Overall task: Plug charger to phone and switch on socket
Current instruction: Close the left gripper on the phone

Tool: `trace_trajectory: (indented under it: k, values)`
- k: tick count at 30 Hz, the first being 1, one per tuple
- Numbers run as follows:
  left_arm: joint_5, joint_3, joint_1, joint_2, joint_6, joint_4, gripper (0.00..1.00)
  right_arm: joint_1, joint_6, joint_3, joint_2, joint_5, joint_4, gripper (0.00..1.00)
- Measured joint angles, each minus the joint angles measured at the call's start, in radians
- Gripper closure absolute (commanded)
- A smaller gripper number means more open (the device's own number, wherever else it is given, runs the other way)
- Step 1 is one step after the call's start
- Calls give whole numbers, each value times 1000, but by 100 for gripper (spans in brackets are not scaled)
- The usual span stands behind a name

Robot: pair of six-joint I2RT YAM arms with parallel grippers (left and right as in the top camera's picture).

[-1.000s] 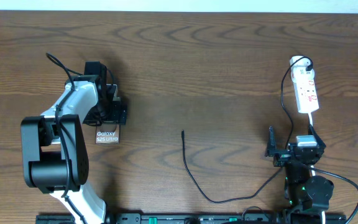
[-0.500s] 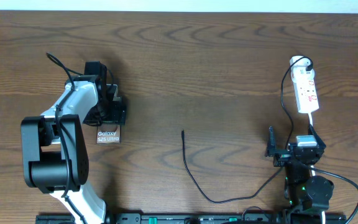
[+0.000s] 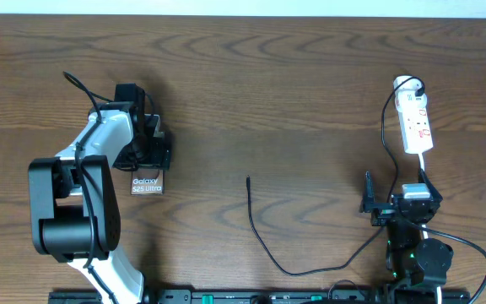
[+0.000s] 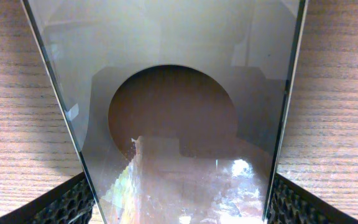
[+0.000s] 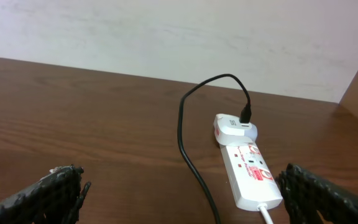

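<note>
left tool (image 3: pixel 148 157) sits over the top end of the phone (image 3: pixel 146 185), one finger along each long edge; whether they press on it cannot be told. the phone lies on the tabletop (image 3: pixel 310 84), lettering up. right tool (image 5: pixel 191 193) stands wide apart with nothing between its fingers, facing the socket (image 5: pixel 250 174) near the right edge. the charger (image 3: pixel 264 245) runs from the socket's far end, its plug tip (image 3: pixel 248 179) lying loose, well apart from the phone.
</note>
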Motion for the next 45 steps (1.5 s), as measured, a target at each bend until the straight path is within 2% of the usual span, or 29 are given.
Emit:
trace_trajectory:
  k: [16, 18, 34, 38, 45]
  values:
    - [0, 0, 0, 0, 0, 0, 18, 0, 0, 0, 0, 0, 0, 1]
    - [0, 0, 0, 0, -1, 0, 21, 0, 0, 0, 0, 0, 0, 1]
    - [0, 0, 0, 0, 0, 0, 28, 0, 0, 0, 0, 0, 0, 1]
    - [0, 0, 0, 0, 0, 0, 39, 0, 0, 0, 0, 0, 0, 1]
    - [0, 0, 0, 0, 0, 0, 79, 0, 0, 0, 0, 0, 0, 1]
